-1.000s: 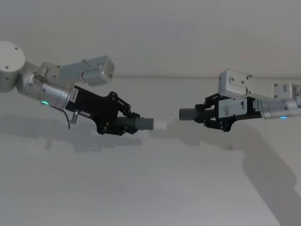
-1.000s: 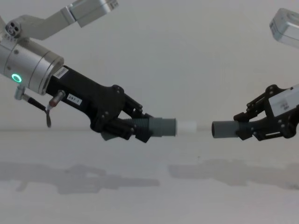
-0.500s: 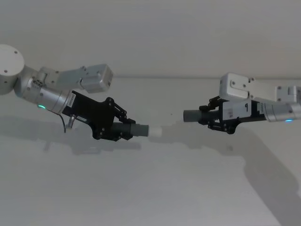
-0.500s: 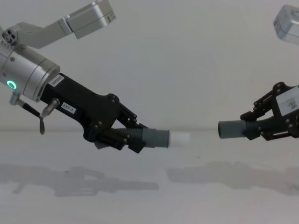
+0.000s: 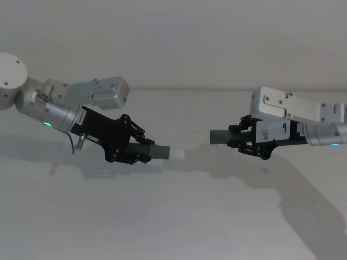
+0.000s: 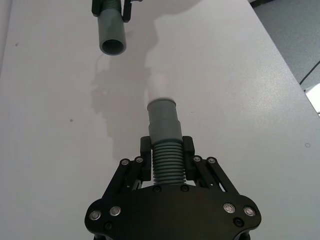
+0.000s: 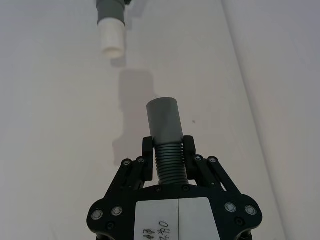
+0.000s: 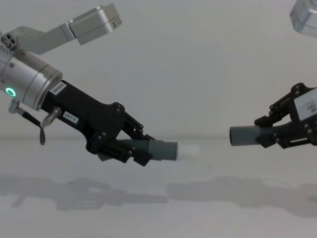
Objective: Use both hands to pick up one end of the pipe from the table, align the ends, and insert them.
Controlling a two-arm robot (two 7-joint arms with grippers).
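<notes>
Two grey ribbed pipe pieces hang above the table (image 5: 173,216), tips facing across a gap. My left gripper (image 5: 142,152) is shut on one piece's ribbed part (image 6: 167,167); its smooth cuff (image 8: 163,150) and white tip (image 8: 189,151) stick out toward the right. My right gripper (image 5: 242,140) is shut on the other piece, whose hollow round cuff (image 5: 219,137) points left. In the chest view the hollow cuff (image 8: 242,135) sits slightly higher than the white tip. The left wrist view shows the open mouth of the hollow cuff (image 6: 112,35) off to one side of my own cuff's line.
The pale table runs wide under both arms, with their shadows on it. Its edge (image 6: 287,75) and a darker floor show beyond it in the left wrist view. A plain wall (image 5: 173,43) stands behind.
My left gripper has sunk and drawn back to the left with its piece. The right gripper moved slightly. The gap between white tip and hollow cuff has widened.
</notes>
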